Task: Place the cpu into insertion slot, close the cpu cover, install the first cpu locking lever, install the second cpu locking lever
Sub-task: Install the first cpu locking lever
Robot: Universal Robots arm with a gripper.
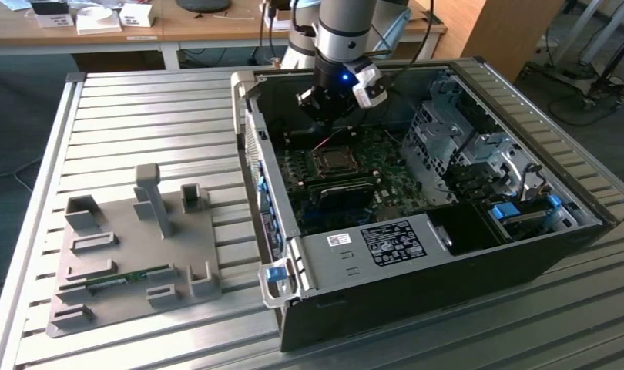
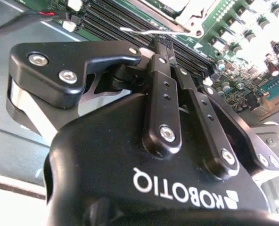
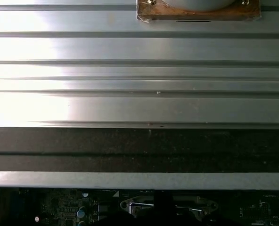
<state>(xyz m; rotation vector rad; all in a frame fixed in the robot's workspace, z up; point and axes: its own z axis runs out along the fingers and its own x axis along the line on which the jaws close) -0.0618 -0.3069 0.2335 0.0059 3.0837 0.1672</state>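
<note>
Second wrist view: claw (image 2: 164, 43) apparently touching lever (image 2: 139, 31).

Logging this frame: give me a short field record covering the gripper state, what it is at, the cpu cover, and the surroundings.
gripper: shut, its tip at the locking lever
locking lever: thin silvery wire lying beside the cpu cover
cpu cover: lies flat on the motherboard in the exterior view; what is under it cannot be told
enclosure: open computer case on a slatted metal table
other: grey fixture plate on the table, to the exterior view's left of the case
</note>
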